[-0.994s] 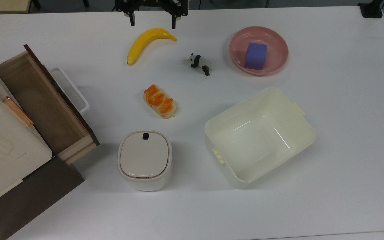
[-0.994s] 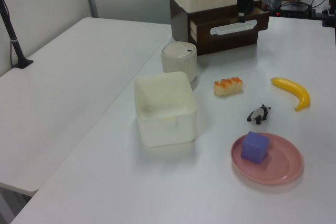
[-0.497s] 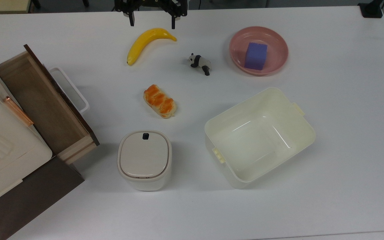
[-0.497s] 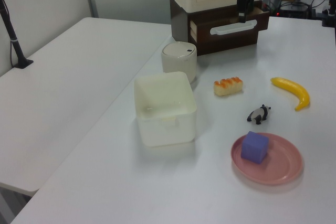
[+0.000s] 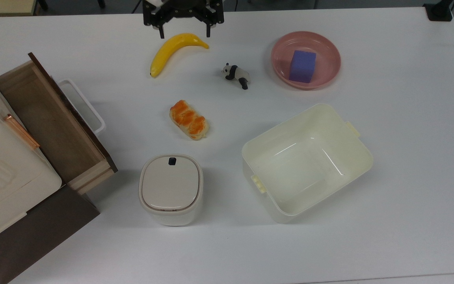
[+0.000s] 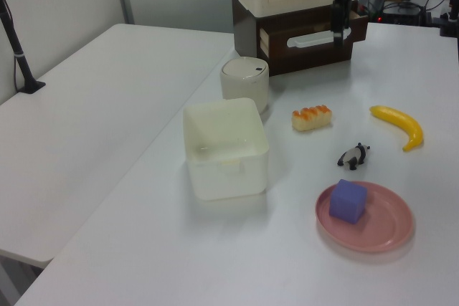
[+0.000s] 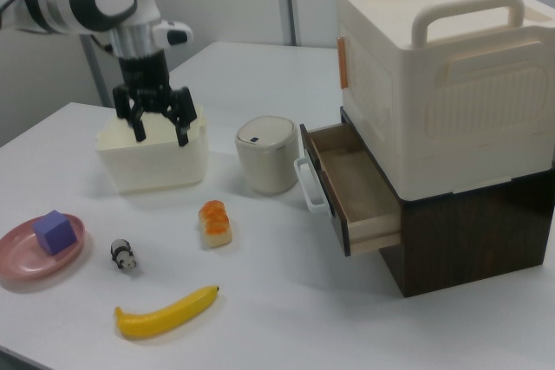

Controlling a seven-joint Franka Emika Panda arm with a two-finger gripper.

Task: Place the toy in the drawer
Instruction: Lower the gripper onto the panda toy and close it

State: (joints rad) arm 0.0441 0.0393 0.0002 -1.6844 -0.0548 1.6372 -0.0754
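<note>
The toy, a small black-and-white panda [image 5: 235, 75], stands on its feet on the white table between the banana and the pink plate; it also shows in the left view [image 6: 353, 155] and the right view [image 7: 124, 255]. The wooden drawer [image 5: 49, 126] stands pulled out at the top view's left, with nothing inside, its white loop handle [image 5: 87, 107] facing the table; the drawer [image 7: 351, 188] sits under a cream box. My gripper [image 5: 185, 36] hangs open and holds nothing above the banana's upper end, up and left of the panda in the top view. It also shows open in the right view [image 7: 160, 136].
A yellow banana [image 5: 173, 51] lies under the gripper. An orange-glazed bread loaf [image 5: 188, 119] sits mid-table, with a lidded beige bin [image 5: 170, 189] below it. A cream tub [image 5: 286, 209] stands at the top view's lower right. A pink plate [image 5: 325, 73] holds a purple cube [image 5: 302, 66].
The gripper has come a little further in over the table, toward the banana, with its fingers still apart. Nothing on the table has moved.
</note>
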